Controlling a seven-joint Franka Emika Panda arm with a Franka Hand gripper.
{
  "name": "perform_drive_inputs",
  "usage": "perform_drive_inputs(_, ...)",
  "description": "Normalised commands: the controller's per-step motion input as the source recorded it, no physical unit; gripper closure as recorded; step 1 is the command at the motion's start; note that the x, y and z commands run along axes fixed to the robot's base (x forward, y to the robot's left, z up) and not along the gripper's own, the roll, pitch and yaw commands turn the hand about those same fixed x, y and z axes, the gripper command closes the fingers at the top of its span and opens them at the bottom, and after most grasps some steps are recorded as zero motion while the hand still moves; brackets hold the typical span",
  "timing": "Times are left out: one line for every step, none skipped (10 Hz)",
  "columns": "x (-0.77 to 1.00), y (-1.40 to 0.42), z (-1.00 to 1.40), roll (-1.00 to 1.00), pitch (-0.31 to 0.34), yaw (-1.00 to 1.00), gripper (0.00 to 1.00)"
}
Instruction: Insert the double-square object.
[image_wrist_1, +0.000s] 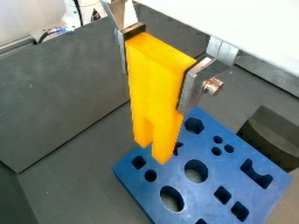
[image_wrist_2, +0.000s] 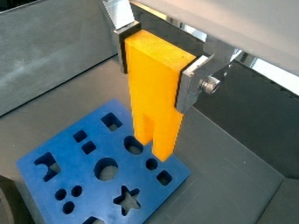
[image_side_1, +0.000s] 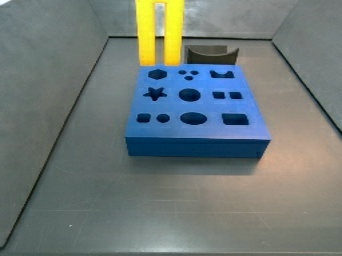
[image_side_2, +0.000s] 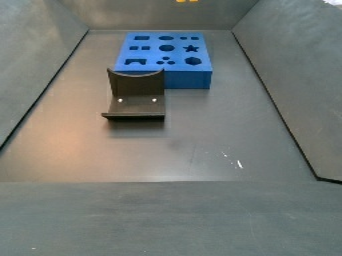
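My gripper (image_wrist_1: 163, 63) is shut on the double-square object (image_wrist_1: 152, 101), a tall bright yellow piece, and grips it near its joined end; the grip also shows in a wrist view (image_wrist_2: 158, 59). The piece (image_wrist_2: 158, 101) hangs upright with its two prongs pointing down, high above the blue block with shaped holes (image_wrist_2: 76, 171). In a side view the prongs (image_side_1: 160, 35) hover over the blue block's (image_side_1: 194, 125) far edge. The gripper itself is out of frame in both side views.
The dark grey fixture with a curved top (image_side_1: 211, 53) stands just behind the blue block, and shows in a side view (image_side_2: 134, 95) and a wrist view (image_wrist_1: 271, 136). Grey walls (image_side_1: 67, 120) enclose the dark floor on the sides and back.
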Motion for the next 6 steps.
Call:
perform_drive_inputs(0.44, 0.0, -0.14, -0.04, 0.0, -0.2, 1.0)
perform_drive_inputs(0.81, 0.41, -0.24, -0.18, -0.001, -0.09, 1.0)
perform_drive_inputs(1.0, 0.44, -0.29, -0.1, 0.0, -0.04, 1.0)
perform_drive_inputs(1.0, 0.43, -0.2, 0.0, 0.0, -0.04, 1.0)
perform_drive_inputs(1.0, 0.43, -0.15, 0.0, 0.0, -0.05, 1.0)
perform_drive_inputs(1.0, 0.33, 0.0, 0.07, 0.0, -0.1, 1.0)
